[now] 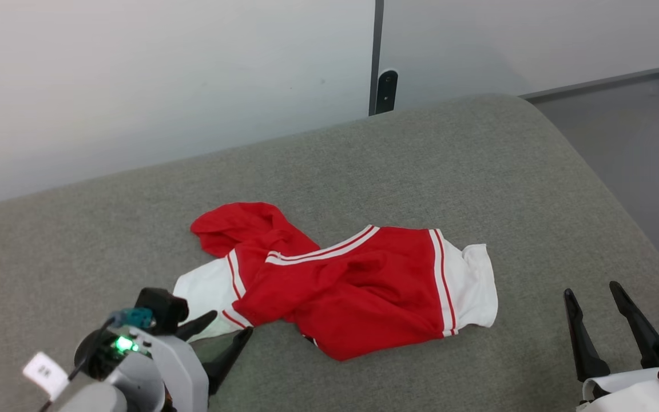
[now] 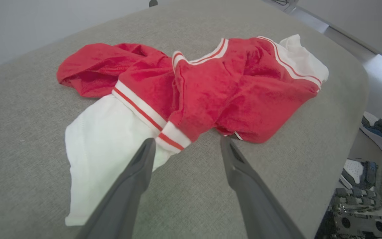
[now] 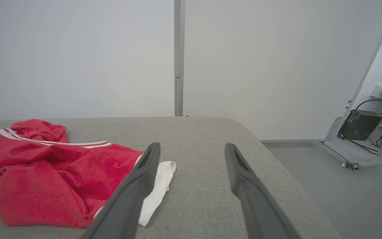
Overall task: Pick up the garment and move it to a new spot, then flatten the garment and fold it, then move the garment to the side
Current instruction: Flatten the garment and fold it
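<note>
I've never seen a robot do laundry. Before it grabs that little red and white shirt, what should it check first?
1. left gripper open and empty: ok.
2. right gripper open and empty: ok.
3. Something easy to grab: ok, the white sleeve lies just ahead of the left gripper.
4. garment flat enough to fold: not ok, it is crumpled and twisted.
5. Room on the gray cushion for a new spot: ok, bare fabric lies all around the garment.
6. Which face of the garment is up: cannot tell.
</note>
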Available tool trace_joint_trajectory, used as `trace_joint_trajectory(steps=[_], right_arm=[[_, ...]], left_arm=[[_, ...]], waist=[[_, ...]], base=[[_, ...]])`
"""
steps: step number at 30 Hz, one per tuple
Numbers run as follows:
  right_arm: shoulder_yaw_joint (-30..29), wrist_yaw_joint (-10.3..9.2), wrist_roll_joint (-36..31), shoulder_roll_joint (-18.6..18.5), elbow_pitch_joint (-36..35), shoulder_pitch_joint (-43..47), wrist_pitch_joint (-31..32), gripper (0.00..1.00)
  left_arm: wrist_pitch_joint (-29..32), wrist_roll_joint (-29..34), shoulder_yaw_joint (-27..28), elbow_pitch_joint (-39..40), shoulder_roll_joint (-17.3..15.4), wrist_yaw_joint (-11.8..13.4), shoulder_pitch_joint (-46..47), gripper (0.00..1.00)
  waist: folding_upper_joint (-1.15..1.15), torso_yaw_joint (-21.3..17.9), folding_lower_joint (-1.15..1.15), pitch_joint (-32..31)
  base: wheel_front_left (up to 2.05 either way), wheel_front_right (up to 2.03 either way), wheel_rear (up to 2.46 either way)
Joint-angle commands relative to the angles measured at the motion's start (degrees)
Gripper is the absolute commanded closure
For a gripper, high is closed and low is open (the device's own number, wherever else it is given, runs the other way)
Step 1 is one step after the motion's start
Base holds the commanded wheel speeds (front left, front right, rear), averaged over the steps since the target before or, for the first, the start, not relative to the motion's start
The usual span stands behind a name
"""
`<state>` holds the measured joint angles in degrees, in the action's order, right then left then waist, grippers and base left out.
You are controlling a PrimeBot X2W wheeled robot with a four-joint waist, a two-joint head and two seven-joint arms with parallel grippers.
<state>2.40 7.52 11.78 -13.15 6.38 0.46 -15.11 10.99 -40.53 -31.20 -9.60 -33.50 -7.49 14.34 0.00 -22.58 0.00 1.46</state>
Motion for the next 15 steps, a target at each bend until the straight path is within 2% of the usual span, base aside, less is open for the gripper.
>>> trace_joint_trajectory(steps=[1, 15], right_arm=[[0.01, -0.06, 0.22, 0.19, 0.11, -0.69, -0.05, 0.00], [0.60, -0.06, 1.52, 0.63, 0.25, -1.26, -0.05, 0.00]], left_arm=[[0.44, -0.52, -1.14, 0.01, -0.93, 0.01, 1.50, 0.00], [7.76, -5.99, -16.71, -3.77, -8.14, 0.02, 14.48, 0.00]], waist=[[0.00, -0.13, 0.00, 0.08], [0.00, -0.84, 0.00, 0.92]], base=[[0.00, 0.00, 0.00], [0.00, 0.00, 0.00]])
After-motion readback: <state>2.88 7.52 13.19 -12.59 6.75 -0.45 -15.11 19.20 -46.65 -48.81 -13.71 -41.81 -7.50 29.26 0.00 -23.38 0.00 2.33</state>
